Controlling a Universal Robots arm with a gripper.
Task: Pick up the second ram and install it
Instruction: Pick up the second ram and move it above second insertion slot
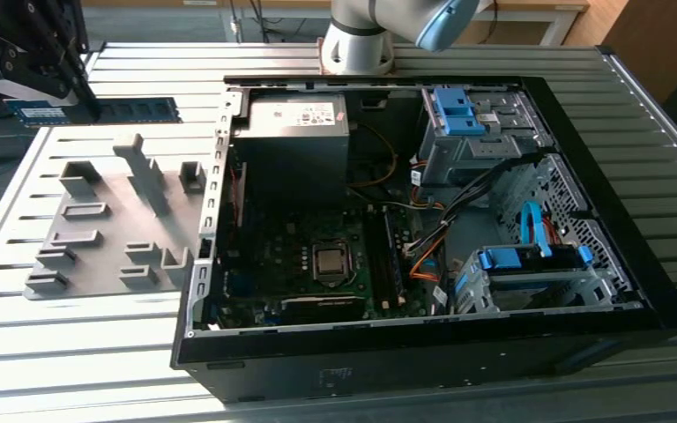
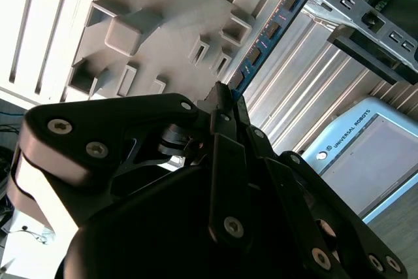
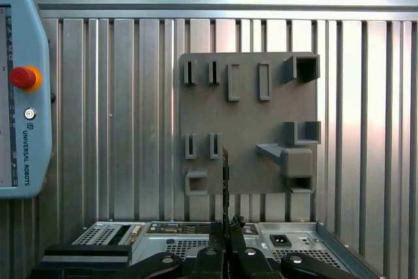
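Observation:
The second ram (image 1: pixel 127 111) is a long blue-green stick with black chips, held off the table at the exterior view's far left, beyond the grey holder block (image 1: pixel 115 220). My gripper (image 1: pixel 47 95) is shut on the middle of it. In the second wrist view the ram (image 2: pixel 268 34) runs out from the closed fingertips of the gripper (image 2: pixel 225 96) beside the holder block (image 2: pixel 163 24). In the first wrist view the ram (image 3: pixel 226 181) shows edge-on, rising from the gripper (image 3: pixel 226 230) across the block (image 3: pixel 248 122).
The open black computer case (image 1: pixel 621 264) lies to the exterior view's right of the block, with its motherboard (image 1: pixel 315 264) and blue drive cages exposed. A light-blue teach pendant (image 3: pixel 19 96) rests on the slatted metal table (image 1: pixel 92 352). The arm's base (image 1: pixel 356 44) stands behind the case.

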